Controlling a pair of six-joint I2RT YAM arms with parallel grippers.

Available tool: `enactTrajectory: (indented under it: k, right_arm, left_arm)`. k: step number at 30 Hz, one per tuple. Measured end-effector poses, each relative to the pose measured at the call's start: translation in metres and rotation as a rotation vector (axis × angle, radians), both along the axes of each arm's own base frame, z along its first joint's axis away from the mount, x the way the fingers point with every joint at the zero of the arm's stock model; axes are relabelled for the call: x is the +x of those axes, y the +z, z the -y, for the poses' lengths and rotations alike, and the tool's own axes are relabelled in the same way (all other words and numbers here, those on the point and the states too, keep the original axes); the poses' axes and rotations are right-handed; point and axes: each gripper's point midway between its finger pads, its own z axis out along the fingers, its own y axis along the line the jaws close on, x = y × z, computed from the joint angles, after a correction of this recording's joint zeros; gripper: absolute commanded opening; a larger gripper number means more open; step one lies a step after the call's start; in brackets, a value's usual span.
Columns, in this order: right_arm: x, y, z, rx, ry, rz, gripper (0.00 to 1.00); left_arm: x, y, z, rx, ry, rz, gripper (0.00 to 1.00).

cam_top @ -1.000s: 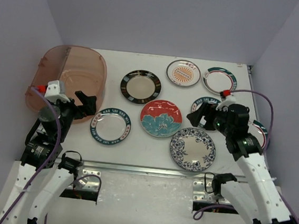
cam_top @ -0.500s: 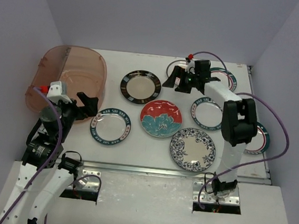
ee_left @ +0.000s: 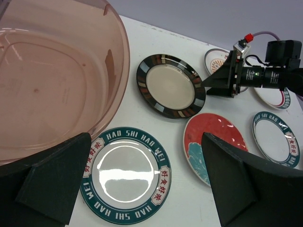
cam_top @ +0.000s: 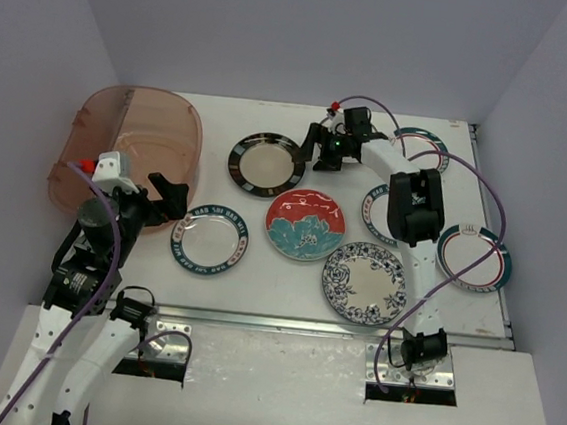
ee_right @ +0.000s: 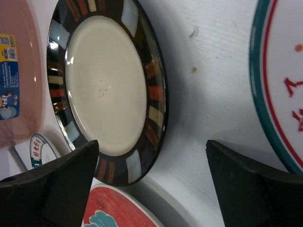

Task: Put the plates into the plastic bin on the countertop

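Several small plates lie on the white countertop [cam_top: 256,292]. My right gripper [cam_top: 317,149] is open and empty, low at the right edge of the black-rimmed plate [cam_top: 266,165]; in the right wrist view [ee_right: 151,182] that plate [ee_right: 106,90] fills the upper left. My left gripper [cam_top: 171,205] is open and empty above the teal-rimmed lettered plate [cam_top: 210,239], which lies between its fingers in the left wrist view [ee_left: 125,176]. The reddish-brown plastic bin [cam_top: 134,143] stands at the back left with no plate in it. The red-and-teal floral plate [cam_top: 305,224] lies mid-table.
A blue floral plate [cam_top: 365,283] lies near the front. The orange sunburst plate [cam_top: 357,137] and a second lettered plate [cam_top: 376,213] are partly hidden by my right arm. Green-and-red rimmed plates lie at the back right [cam_top: 425,146] and far right [cam_top: 473,258].
My right arm swung from the right side to the back and then left, bringing its open gripper to the black-rimmed plate. The left gripper barely moved. No plate moved.
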Motion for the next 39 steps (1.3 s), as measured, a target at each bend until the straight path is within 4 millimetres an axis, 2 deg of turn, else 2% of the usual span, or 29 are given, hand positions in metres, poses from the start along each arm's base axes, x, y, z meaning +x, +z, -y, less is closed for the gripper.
enactTrajectory:
  k: [5,9,11,14,15,16,23,27,31,34,37,39]
  right_arm:
    - [0.003,-0.006,-0.014,0.032,-0.007,-0.021,0.63]
    - [0.003,-0.012,-0.019,0.070,-0.033,-0.064,0.42]
    - [0.003,-0.017,-0.019,0.085,-0.046,-0.088,0.37]
    - [0.002,-0.021,-0.021,0.122,-0.063,-0.130,0.14]
    - [0.002,-0.021,-0.022,0.132,-0.072,-0.141,0.11]
    - [0.002,-0.022,-0.022,0.144,-0.084,-0.154,0.01]
    - [-0.008,-0.023,-0.031,0.268,-0.122,-0.260,0.00]
    - [-0.008,-0.011,-0.032,0.288,-0.138,-0.262,0.00]
    - [-0.010,0.015,-0.029,0.295,-0.168,-0.247,0.00]
    - [-0.012,0.039,-0.018,0.291,-0.197,-0.225,0.00]
    - [-0.014,0.075,-0.008,0.303,-0.200,-0.176,0.00]
    - [-0.022,0.104,0.001,0.314,-0.197,-0.128,0.00]
  left_arm:
    - [0.003,-0.004,0.003,0.003,-0.013,-0.019,1.00]
    - [0.002,-0.003,0.003,0.001,-0.014,-0.012,1.00]
    - [0.001,-0.002,0.003,0.000,-0.016,-0.008,1.00]
    - [0.001,-0.001,0.003,0.000,-0.017,-0.007,1.00]
    - [0.001,-0.001,0.003,0.000,-0.017,-0.007,1.00]
    - [0.001,-0.001,0.003,0.000,-0.017,-0.006,1.00]
    - [-0.001,0.001,0.003,-0.002,-0.016,0.004,1.00]
    - [-0.002,0.003,0.002,-0.004,-0.016,0.013,1.00]
    - [-0.002,0.002,0.004,-0.005,-0.024,0.010,1.00]
    - [0.000,-0.001,0.009,-0.007,-0.048,-0.008,1.00]
    - [0.007,-0.005,0.020,-0.022,-0.096,-0.053,1.00]
    - [0.013,-0.001,0.032,-0.052,-0.146,-0.072,1.00]
